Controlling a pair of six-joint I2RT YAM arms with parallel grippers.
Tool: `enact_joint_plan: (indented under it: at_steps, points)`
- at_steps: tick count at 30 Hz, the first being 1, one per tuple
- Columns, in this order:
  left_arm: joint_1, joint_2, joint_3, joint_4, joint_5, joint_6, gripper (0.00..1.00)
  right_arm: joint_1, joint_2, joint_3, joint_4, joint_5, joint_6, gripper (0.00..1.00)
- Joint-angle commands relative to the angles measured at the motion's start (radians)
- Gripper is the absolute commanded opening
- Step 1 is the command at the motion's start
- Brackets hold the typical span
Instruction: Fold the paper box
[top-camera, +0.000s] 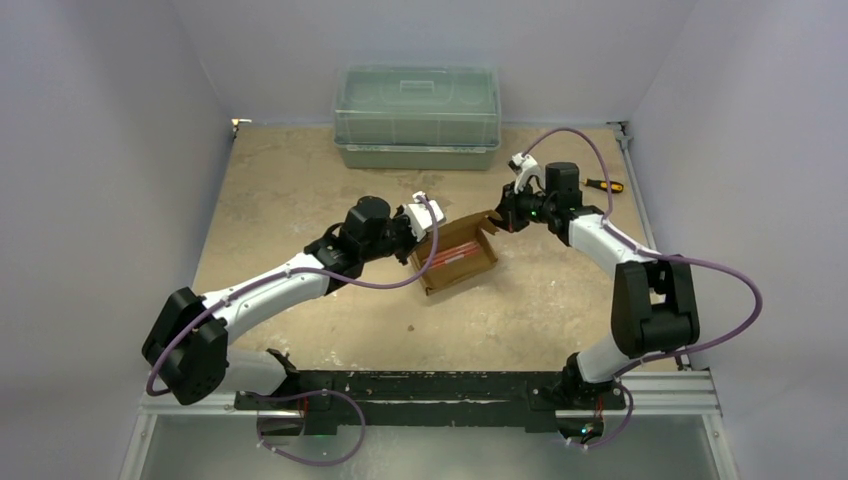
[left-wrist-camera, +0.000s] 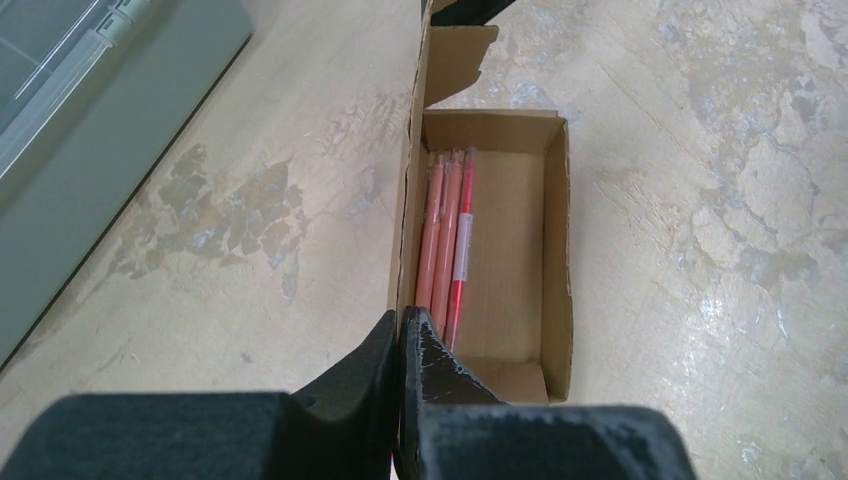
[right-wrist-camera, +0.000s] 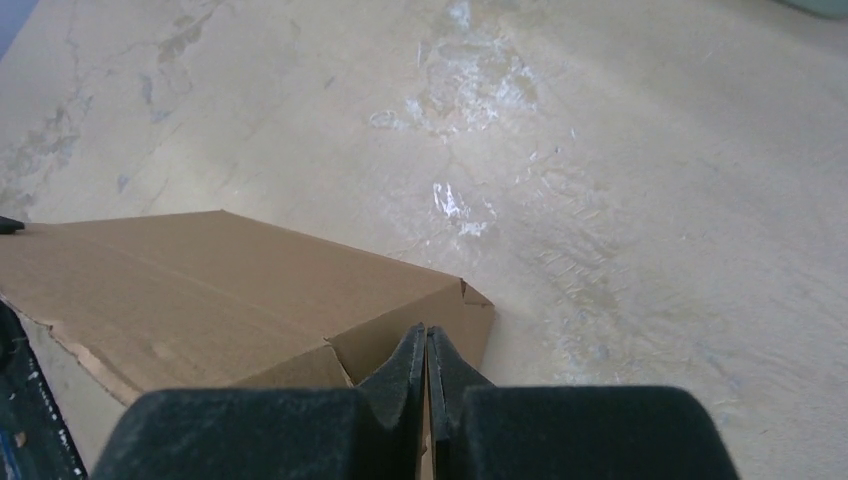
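Observation:
The paper box (top-camera: 464, 274) is an open brown carton in the middle of the table, with a few pink and red pens (left-wrist-camera: 446, 235) lying along its back inner side. In the left wrist view my left gripper (left-wrist-camera: 402, 322) is shut on the box's long back wall (left-wrist-camera: 412, 200), one finger outside and one inside. From the far right end, my right gripper (top-camera: 498, 218) is shut on an upright end flap (right-wrist-camera: 400, 335) of the box, and thin cardboard shows between its fingertips (right-wrist-camera: 427, 336). The box's outer brown panel (right-wrist-camera: 200, 290) fills the left of the right wrist view.
A green translucent lidded bin (top-camera: 417, 117) stands at the back of the table, its side showing in the left wrist view (left-wrist-camera: 80, 130). A yellow-and-black screwdriver (top-camera: 604, 185) lies at the back right, behind the right arm. Walls enclose the table on three sides.

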Motion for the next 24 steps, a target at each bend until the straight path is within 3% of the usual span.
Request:
enact_joint_plan:
  at_steps: [1,8,24]
  points:
    - [0.001,-0.034,-0.002,0.031,0.008,-0.017,0.0,-0.004,0.005,0.066,-0.096,-0.033,-0.043,0.03]
    - [0.002,-0.033,-0.001,0.03,0.009,-0.018,0.0,-0.01,-0.035,0.064,-0.137,0.053,-0.054,0.03]
    - [0.002,-0.033,-0.003,0.036,0.041,-0.034,0.0,-0.026,-0.031,-0.034,-0.041,-0.17,0.054,0.02]
